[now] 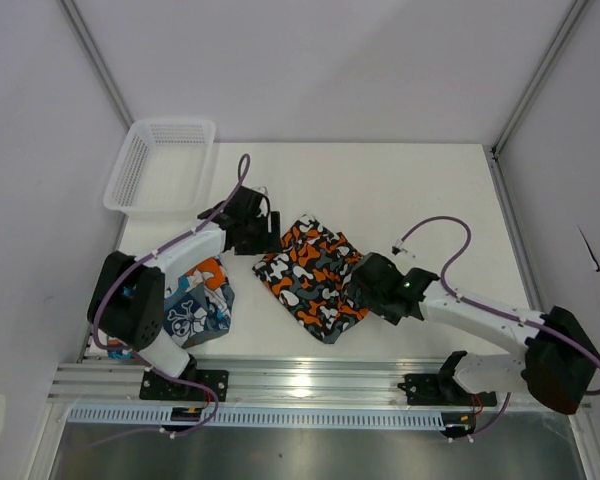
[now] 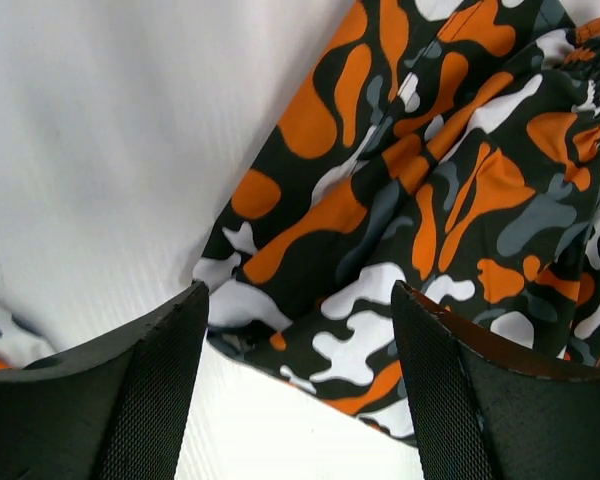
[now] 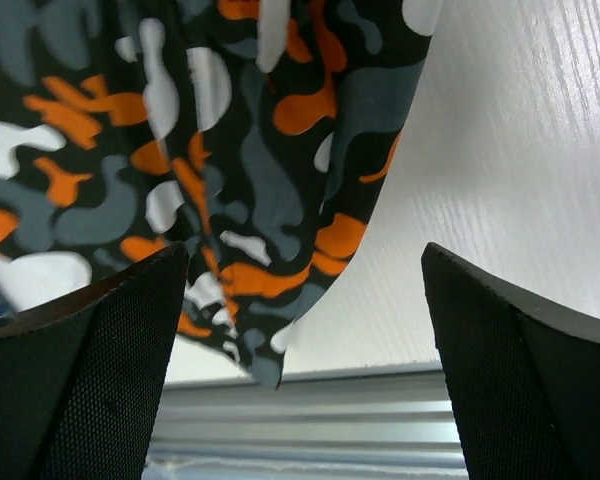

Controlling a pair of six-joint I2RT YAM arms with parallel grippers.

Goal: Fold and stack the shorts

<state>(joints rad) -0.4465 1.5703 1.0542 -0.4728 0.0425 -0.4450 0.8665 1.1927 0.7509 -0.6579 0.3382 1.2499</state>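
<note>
The camouflage shorts [image 1: 310,275] lie bunched in the middle of the table. My left gripper [image 1: 263,236] hovers over their upper left edge, and in the left wrist view it [image 2: 300,292] is open, the cloth [image 2: 430,190] lying loose below the jaws. My right gripper [image 1: 360,290] is at their lower right edge; the right wrist view shows it [image 3: 305,255] open wide, with a corner of the cloth [image 3: 180,150] drooping beside the left finger [image 3: 100,380]. The patchwork skull shorts [image 1: 202,305] lie folded at the left, partly under the left arm.
A white mesh basket [image 1: 160,165] stands at the back left corner. An aluminium rail [image 1: 310,385] runs along the near table edge and shows just beyond the right gripper as the rail [image 3: 380,420]. White walls enclose the table.
</note>
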